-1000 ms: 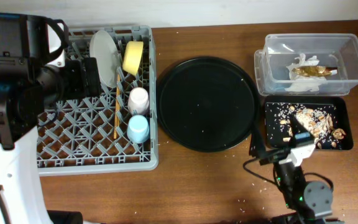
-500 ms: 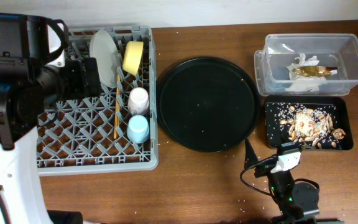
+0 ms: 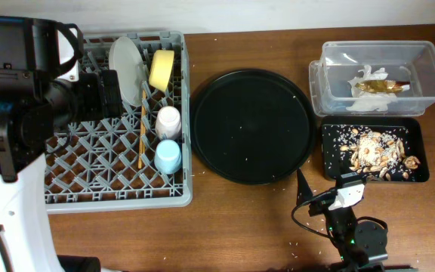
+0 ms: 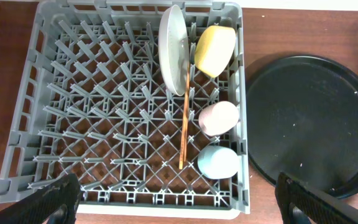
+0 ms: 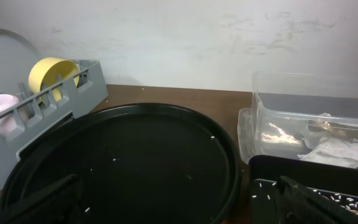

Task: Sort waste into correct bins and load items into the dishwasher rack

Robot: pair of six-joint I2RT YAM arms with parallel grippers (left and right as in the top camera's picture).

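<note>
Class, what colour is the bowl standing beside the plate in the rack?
The bowl is yellow; clearest in the left wrist view.

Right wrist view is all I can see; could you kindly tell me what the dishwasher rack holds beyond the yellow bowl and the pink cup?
Observer: A light blue cup lies in the dishwasher rack right beside the pink cup, on the side away from the yellow bowl.
Operator: Thank you. Are the chopsticks loaded as well?
Observer: Yes. The wooden chopsticks lie flat on the pegs alongside both cups, so close together that they read as one thin line.
</note>
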